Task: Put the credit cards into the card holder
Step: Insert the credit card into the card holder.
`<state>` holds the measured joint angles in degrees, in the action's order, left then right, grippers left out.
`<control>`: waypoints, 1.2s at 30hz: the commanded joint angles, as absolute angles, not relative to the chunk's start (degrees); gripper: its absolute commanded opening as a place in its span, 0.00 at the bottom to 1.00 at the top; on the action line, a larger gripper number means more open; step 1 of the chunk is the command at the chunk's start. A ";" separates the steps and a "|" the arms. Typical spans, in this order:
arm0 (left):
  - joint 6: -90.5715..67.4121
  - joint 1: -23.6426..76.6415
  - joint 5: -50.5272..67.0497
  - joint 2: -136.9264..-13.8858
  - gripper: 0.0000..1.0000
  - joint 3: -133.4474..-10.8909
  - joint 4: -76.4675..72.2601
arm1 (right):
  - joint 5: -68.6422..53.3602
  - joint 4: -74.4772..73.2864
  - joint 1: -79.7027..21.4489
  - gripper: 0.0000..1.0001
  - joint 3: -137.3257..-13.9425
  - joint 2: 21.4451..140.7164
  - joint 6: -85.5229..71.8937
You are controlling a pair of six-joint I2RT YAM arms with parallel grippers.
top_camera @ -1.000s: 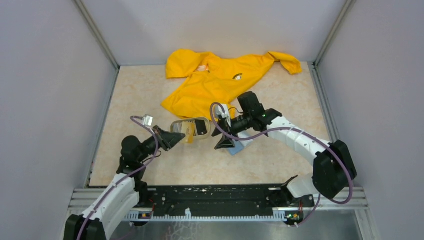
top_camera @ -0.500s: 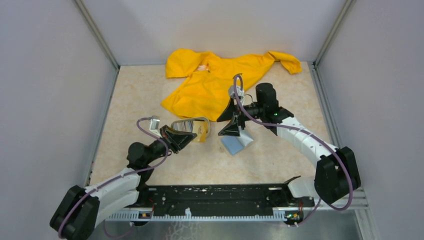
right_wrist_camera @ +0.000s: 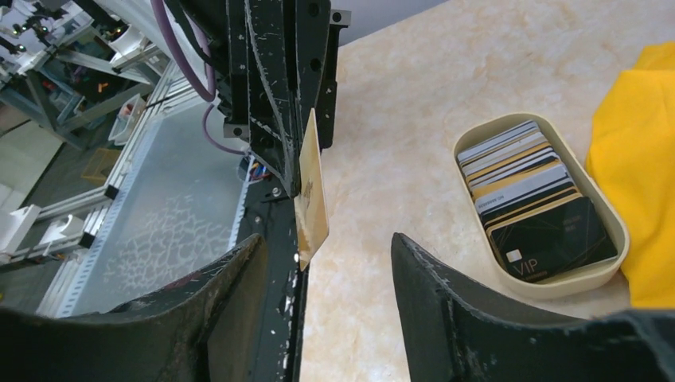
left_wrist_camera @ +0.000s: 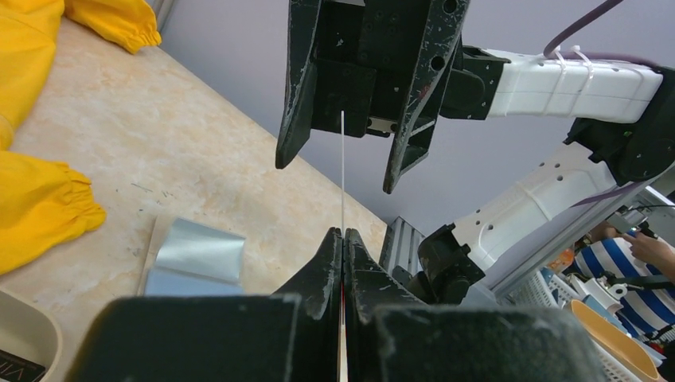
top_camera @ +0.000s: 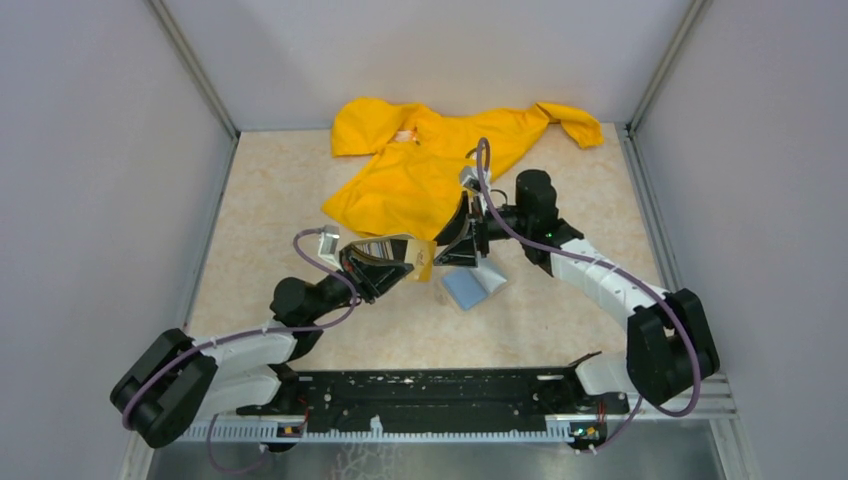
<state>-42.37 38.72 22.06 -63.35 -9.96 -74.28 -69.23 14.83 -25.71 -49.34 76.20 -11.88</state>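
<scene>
A gold credit card (right_wrist_camera: pixel 312 191) is pinched upright in my shut left gripper (left_wrist_camera: pixel 343 232), and in the left wrist view it shows only as a thin edge (left_wrist_camera: pixel 342 159). My right gripper (right_wrist_camera: pixel 326 243) faces it with open jaws, and the card's free end reaches between its fingers (left_wrist_camera: pixel 291 87) without being clamped. In the top view the two grippers, left (top_camera: pixel 405 265) and right (top_camera: pixel 462 238), meet above the table. More credit cards (right_wrist_camera: pixel 525 187) lie stacked in a beige oval tray (right_wrist_camera: pixel 477 135). The card holder (top_camera: pixel 470 288) (left_wrist_camera: pixel 195 256) lies open and bluish on the table, below the right gripper.
A yellow jacket (top_camera: pixel 430 160) is spread over the back of the table, close behind the tray and also at the right wrist view's edge (right_wrist_camera: pixel 645 159). Grey walls close in three sides. The arms' black base rail (top_camera: pixel 430 395) runs along the near edge.
My left arm has moved up and right, carrying the gold card from beside the tray up to the right gripper. The right gripper has risen off the card holder and turned to face it.
</scene>
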 commanded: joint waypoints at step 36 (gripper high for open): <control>-31.96 40.48 32.42 -50.69 0.98 -6.18 -63.23 | -80.66 20.29 -25.49 0.00 -50.13 78.25 -12.70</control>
<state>-31.29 40.14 28.69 -48.16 -5.56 -60.05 -78.89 19.86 -25.69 -47.83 77.95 -15.00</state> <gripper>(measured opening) 0.987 0.007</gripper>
